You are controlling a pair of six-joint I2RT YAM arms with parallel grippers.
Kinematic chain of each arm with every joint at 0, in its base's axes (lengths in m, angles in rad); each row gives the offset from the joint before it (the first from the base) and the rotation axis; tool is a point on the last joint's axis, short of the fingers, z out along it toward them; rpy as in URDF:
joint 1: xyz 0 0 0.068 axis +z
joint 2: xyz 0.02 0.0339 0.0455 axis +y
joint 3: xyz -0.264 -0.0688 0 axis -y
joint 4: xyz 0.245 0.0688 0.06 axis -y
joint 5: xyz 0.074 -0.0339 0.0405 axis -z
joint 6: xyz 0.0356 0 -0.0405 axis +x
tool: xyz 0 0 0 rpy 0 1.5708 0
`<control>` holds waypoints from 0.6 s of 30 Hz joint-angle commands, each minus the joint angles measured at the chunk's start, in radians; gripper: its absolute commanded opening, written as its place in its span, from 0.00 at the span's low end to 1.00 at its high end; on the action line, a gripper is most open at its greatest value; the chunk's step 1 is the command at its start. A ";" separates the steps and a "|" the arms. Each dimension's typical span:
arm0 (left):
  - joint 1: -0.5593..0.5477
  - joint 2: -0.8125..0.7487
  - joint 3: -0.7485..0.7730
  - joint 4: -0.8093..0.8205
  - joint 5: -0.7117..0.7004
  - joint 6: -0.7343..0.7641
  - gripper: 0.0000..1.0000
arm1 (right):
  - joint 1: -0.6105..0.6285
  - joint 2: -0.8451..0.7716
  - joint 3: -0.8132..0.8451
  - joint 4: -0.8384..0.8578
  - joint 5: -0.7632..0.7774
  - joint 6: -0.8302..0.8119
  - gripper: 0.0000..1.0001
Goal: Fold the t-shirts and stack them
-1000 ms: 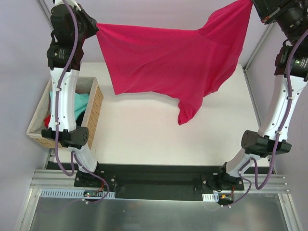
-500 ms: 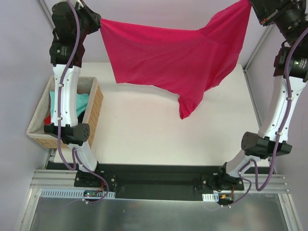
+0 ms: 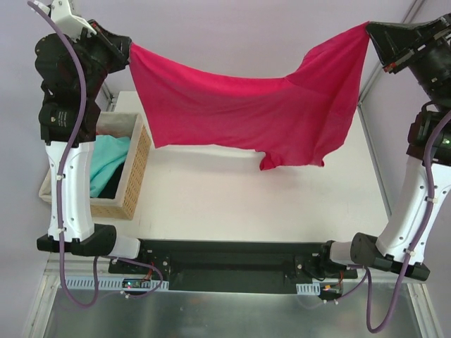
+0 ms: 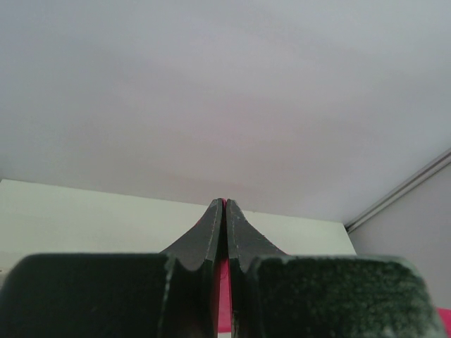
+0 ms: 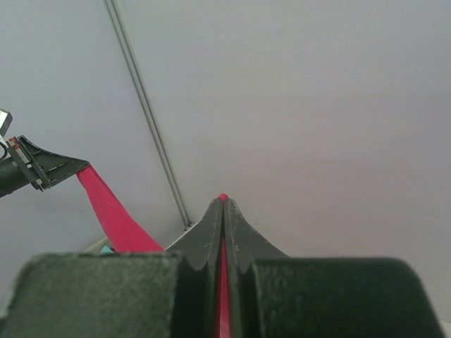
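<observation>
Left gripper (image 3: 129, 48): clamped on crimson-magenta cloth t-shirt (image 3: 246, 116) corner.
Right gripper (image 3: 368, 29): pinching the opposite corner.
Shirt: hangs spread above white table (image 3: 211, 204).

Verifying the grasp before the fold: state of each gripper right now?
Left gripper: closed, pinching one end of the crimson-magenta cloth t-shirt.
Right gripper: closed, pinching the same t-shirt's other end.

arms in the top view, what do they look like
Both the left arm and right arm have white link shells with black joint housings, and a purple cable loops along each. The left hand and right hand have black tapered fingers with rough-textured bases.
</observation>
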 commanded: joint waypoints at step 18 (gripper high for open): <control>0.012 0.458 0.263 0.048 0.024 -0.027 0.00 | 0.020 0.339 0.088 0.032 0.020 -0.090 0.00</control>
